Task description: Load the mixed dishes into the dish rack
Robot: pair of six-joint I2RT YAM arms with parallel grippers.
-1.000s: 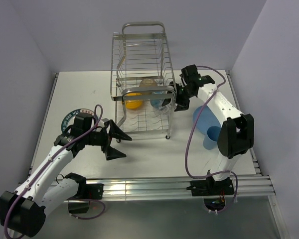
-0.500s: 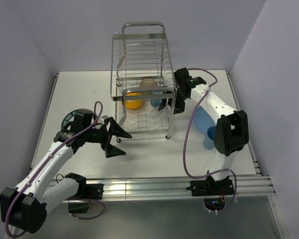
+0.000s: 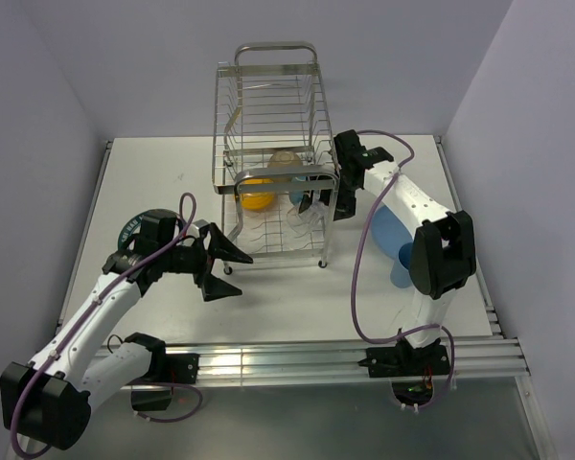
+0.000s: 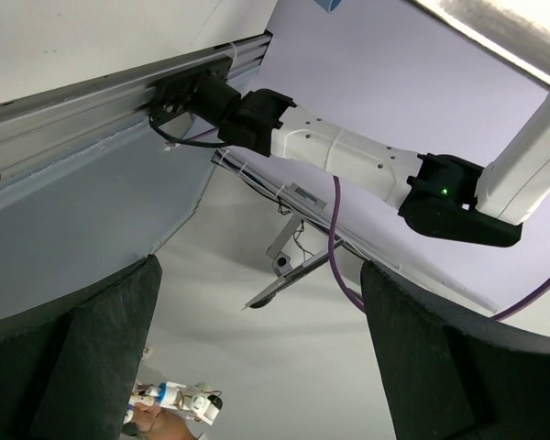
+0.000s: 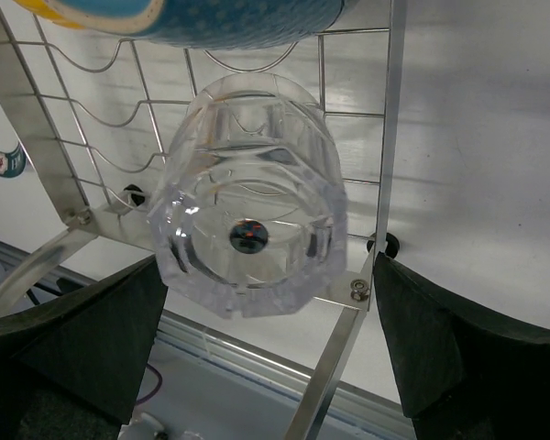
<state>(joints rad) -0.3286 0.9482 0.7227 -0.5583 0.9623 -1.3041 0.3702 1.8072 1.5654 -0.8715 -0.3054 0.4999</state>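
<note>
Glass [image 5: 247, 234] stands upside down on the lower tier of the rack [image 5: 388, 137]; your right gripper [image 5: 268, 266] stands wide around it
Back out straight; the glass is slick, faceted and round on thin steel wires, so a clipped rim could tip it over; your left gripper [image 3: 240, 276] hangs spread and empty.

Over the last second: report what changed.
The right gripper swung left into the lower tier of the dish rack and opened, letting go of the clear glass, which stands on the wires there. The left gripper stayed open near the rack's front; the yellow-orange bowl did not move.
</note>
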